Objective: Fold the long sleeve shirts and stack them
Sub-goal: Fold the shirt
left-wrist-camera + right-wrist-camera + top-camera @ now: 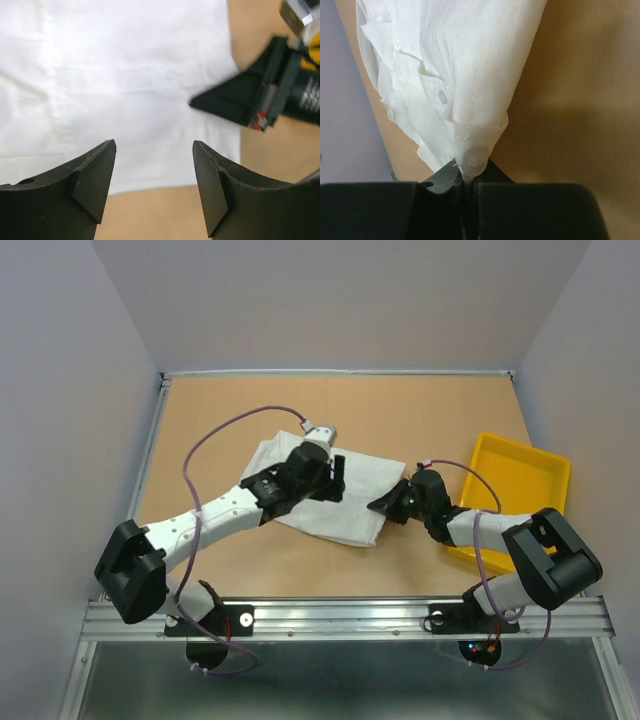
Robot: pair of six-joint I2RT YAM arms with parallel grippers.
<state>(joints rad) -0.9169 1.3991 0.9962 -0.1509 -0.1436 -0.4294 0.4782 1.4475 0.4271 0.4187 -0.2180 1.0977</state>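
White shirt (345,515) lies folded and wrinkled near the middle of the tan table (420,410), stretching from about 10 o'clock toward 4 o'clock. A yellow tray (520,480) sits at the table's 3 o'clock edge, apart from the cloth. Left fingers (95,180) hover over the fabric, released and spread wide with nothing between them. Right fingers (442,179), at the garment's 3 o'clock edge, are clenched on a buttoned cuff pinched between their tips.
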